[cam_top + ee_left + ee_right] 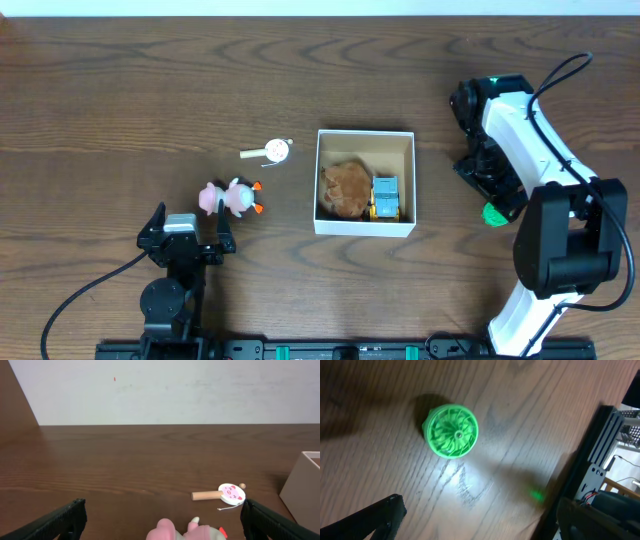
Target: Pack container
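The container [364, 226] is a square white box at the table's middle, holding a brown plush toy [345, 188] and a yellow and blue toy car [385, 197]. Its wall shows at the right edge of the left wrist view [302, 490]. A pink and white toy [228, 197] lies left of the container. My left gripper [190, 224] is open just behind it, and the toy [186, 531] sits ahead of and below the fingers [162, 522]. A green ribbed round toy [493, 213] lies right of the container. My right gripper [487, 186] is open and empty [480, 527] above it, with the toy [451, 430] ahead of the fingers.
A round white toy with a wooden handle [268, 151] lies between the pink toy and the container; it also shows in the left wrist view [220, 493]. The table's front edge and a black rail [600, 460] are well away from the green toy.
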`<state>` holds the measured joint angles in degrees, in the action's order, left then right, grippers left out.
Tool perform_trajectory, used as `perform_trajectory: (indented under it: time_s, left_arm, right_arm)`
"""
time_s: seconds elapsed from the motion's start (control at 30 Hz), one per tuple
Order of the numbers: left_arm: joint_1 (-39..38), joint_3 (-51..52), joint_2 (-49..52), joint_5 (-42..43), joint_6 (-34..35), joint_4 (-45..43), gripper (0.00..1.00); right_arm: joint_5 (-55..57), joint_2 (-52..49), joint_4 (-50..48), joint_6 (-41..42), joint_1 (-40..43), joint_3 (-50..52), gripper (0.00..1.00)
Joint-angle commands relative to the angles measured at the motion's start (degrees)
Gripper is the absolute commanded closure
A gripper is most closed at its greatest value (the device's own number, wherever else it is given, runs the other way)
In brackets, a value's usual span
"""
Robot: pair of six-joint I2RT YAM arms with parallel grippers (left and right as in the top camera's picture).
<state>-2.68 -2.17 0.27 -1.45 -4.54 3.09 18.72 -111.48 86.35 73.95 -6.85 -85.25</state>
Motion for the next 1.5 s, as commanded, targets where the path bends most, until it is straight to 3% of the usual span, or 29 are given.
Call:
perform_trajectory:
  time_s: [0.0, 0.3, 0.7, 0.87, 1.23, 1.47]
  left_arm:
    - [0.26, 1.95, -0.04, 0.24, -0.37, 0.85, 0.02]
    - [0.26, 1.95, -0.04, 0.22, -0.37, 0.87, 0.02]
    - [0.26, 1.95, -0.04, 0.22, -0.37, 0.87, 0.02]
    - [0.26, 1.95, -0.04, 0.22, -0.37, 0.85, 0.02]
    - [0.26, 1.95, -0.04, 0.22, -0.37, 0.85, 0.02]
    - [0.26, 1.95, -0.04, 0.24, -0.37, 0.87, 0.02]
  right_arm:
    - [3.76, 1.03, 0.17, 0.24, 0.46, 0.37, 0.01]
    - [5.2, 3.56, 4.92, 1.7, 0.44, 0.39, 0.01]
    - [14.36, 26.86, 9.42, 3.67, 0.48, 0.52, 0.01]
    - [13.99, 29.94, 7.76, -1.53, 0.52, 3.1, 0.01]
    - [6.51, 29.94, -12.96, -11.19, 0.59, 22.86, 0.01]
    - [-2.43, 29.9, -28.96, -26.16, 4.68, 29.94, 0.01]
